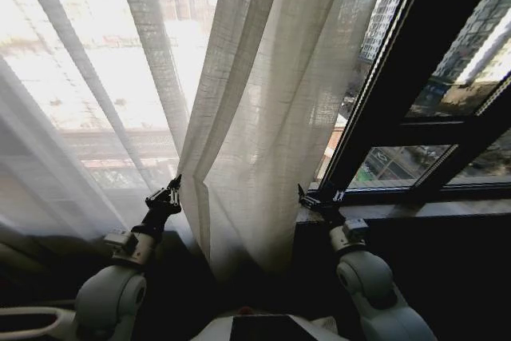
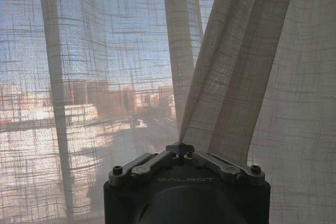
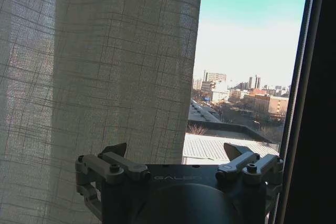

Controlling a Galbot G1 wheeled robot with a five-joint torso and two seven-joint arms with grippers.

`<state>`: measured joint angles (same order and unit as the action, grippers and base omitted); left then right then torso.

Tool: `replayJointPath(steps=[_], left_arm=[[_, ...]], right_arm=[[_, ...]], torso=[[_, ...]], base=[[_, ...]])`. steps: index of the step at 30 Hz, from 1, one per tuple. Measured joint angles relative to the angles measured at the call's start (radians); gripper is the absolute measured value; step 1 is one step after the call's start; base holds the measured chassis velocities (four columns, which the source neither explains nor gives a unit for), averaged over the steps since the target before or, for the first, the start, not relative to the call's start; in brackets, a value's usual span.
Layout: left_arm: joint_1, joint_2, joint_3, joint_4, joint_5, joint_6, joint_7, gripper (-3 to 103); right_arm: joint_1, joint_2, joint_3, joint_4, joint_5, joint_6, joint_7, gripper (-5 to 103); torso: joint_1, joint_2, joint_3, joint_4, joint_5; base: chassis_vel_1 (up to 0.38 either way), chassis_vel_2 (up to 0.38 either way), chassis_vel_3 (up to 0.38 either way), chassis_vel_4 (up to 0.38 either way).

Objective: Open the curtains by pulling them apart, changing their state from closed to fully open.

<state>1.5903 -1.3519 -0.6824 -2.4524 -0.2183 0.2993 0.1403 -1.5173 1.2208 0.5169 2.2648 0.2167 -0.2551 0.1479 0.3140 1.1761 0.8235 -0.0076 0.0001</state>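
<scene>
Daylight glares through the sheer curtains (image 1: 263, 117), leaving the room below in deep shadow.

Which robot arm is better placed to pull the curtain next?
Probably the left. The left gripper is shut on a fold of the curtains. The right gripper is open beside the fabric edge, holding nothing.

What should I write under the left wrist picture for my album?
Left gripper pinched shut on a fold of the sheer curtains, city glowing behind.

The sheer white curtains (image 1: 263, 109) are seen hanging pleated, bunched at 12 o'clock, with bare window left at 3 o'clock.
</scene>
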Motion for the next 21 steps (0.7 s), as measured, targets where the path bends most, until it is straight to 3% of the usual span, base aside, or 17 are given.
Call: replayJointPath(steps=[21], left_arm=[[0.010,-0.046,-0.003,0.054,0.028,-0.037,0.000,0]], right_arm=[[0.001,-0.001,-0.009,-0.006,0.003,0.000,0.002,100]], torso=[[0.000,0.000,0.000,0.0000,-0.0002]], base=[[0.015,0.018,-0.021,-0.020]])
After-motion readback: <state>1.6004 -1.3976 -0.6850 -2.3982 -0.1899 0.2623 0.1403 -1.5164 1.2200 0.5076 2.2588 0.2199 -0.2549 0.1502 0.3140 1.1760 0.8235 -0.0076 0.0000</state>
